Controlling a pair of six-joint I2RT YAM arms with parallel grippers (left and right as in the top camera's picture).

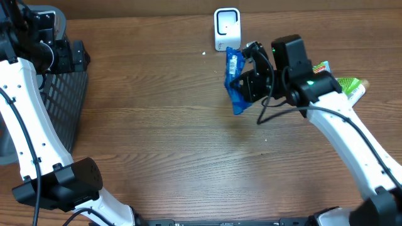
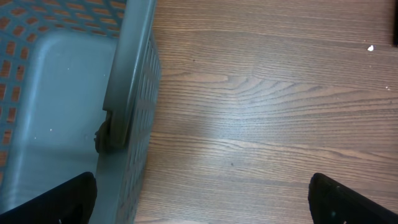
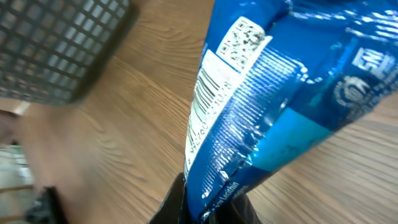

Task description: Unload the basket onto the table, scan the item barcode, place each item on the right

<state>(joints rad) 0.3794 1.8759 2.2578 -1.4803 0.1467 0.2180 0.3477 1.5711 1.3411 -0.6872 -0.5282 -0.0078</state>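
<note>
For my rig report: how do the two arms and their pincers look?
The left arm and right arm have smooth white tubular links with black joint housings. The left pincer and right pincer are black and boxy. A thin black cable loops below the right wrist, where a small green light glows.

The table is showing brown wood grain with a smooth, low-sheen finish, and is catching a pale glare in the left wrist view. The blue snack pouch is gleaming as crinkled, glossy plastic film. Its white barcode panel is creasing along with that film. At the left of the overhead frame the basket is reading as dark grey matt plastic mesh. The scanner at top centre is shining as smooth white plastic, as is the right arm.
</note>
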